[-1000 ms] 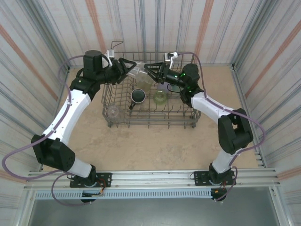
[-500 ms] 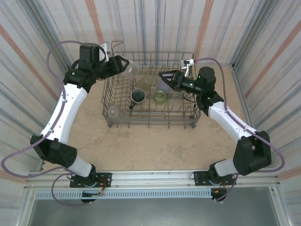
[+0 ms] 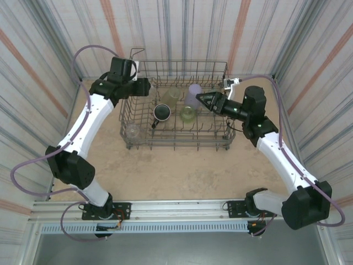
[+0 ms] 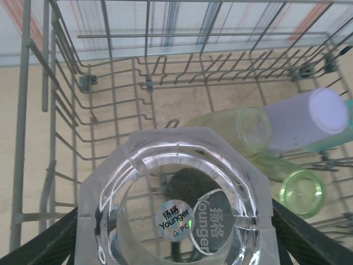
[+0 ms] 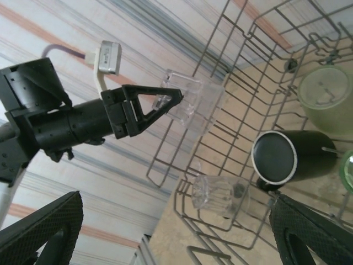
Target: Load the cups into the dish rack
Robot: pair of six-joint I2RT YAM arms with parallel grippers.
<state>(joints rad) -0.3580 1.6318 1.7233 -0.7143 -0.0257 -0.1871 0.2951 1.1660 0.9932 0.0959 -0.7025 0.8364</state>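
**Top view.** Dish rack (image 3: 176,142) at the far middle of the table (image 3: 176,171). At its far-left corner, the left gripper (image 3: 144,87), clamped on a clear cup (image 4: 176,204). Over the right half, the right gripper (image 3: 203,99), just beside a lavender cup (image 3: 194,91). Already inside: olive-yellow cup (image 3: 171,95), green cup (image 3: 188,113), dark mug (image 3: 161,112), and a 2nd clear cup (image 3: 132,131) in the near-left corner.

**Left wrist.** Held cup low and central, pinched between 2 black fingers (image 4: 38,245). Looks straight along the cup's long axis, in line with the gripper's own reach and aimed down at the rack floor. Round sticker visible through the glass, mug dark behind it. Bare tines beneath and toward the left wall. To the right, the olive-yellow and lavender cups lying side by side, a teal cup (image 4: 348,118) peeking from behind, the green one nearer.

**Right wrist.** Own fingers (image 5: 41,229) spread wide at the lower corners, nothing between them. Across the rack, the left gripper with its cup up by the top rail, mug and 2nd clear cup below.

**Judgement.** Free slots directly under the held cup, so a job for the left arm. Probably a tilt and a straight descent, keeping off the mug. Right arm well apart.
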